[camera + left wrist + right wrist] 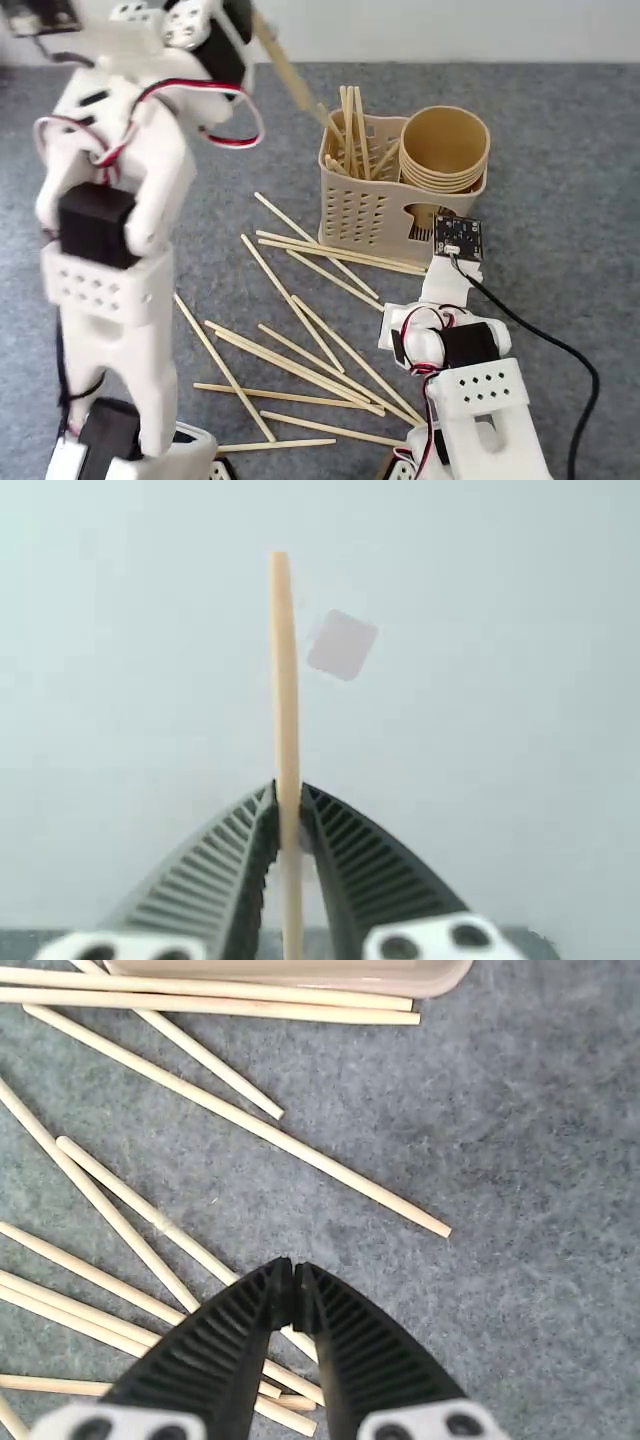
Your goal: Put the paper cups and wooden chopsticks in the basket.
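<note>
Left hand [288, 825] is clamping pale wooden chopstick [283, 680] near beige slotted plastic basket [365, 215]; tilted release could bounce it out. Right hand [293, 1290] is hovering pinched together.

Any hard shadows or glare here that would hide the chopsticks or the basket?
High view: soft, even light; the loose chopsticks throw only faint shadows, and there is no glare on the basket or the cups. Left wrist view: the held chopstick in the left gripper is evenly lit against a pale wall. Right wrist view: thin soft shadows on the mat, no glare on the right gripper.
</note>
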Robot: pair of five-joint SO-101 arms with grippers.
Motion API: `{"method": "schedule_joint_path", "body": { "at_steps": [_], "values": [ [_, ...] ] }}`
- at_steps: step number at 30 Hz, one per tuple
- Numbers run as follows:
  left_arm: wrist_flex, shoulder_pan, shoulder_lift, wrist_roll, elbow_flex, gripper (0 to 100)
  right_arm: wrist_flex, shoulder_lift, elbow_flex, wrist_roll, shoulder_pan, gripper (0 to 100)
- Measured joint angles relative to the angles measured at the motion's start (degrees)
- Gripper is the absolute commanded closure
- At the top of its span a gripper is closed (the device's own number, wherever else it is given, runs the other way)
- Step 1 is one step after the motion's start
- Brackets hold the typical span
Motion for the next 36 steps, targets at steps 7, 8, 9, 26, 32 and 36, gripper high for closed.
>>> {"method": "schedule_joint_path", "body": {
  "at_steps": [7, 8, 9, 26, 32, 36],
  "values": [
    [-3.52, 2.99, 8.26, 0.18, 0.00, 99, 0.00, 0.00, 0.00, 0.00, 0.00, 99.0],
    [-3.78, 2.99, 9.41, 0.26, 0.00, 99, 0.00, 0.00, 0.00, 0.00, 0.00, 99.0],
    [-3.87, 3.08, 10.64, 0.26, 0.00, 99, 0.00, 0.00, 0.00, 0.00, 0.00, 99.0],
    [9.23, 8.53, 9.85, -4.04, 0.09, 80, 0.00, 0.00, 0.26, 0.00, 0.00, 99.0],
    [17.32, 4.13, 1.67, -4.13, 0.09, 80, 0.00, 0.00, 0.26, 0.00, 0.09, 99.0],
    [27.60, -0.44, -2.11, -4.13, 0.09, 80, 0.00, 0.00, 0.26, 0.00, 0.00, 98.9]
  ]
}}
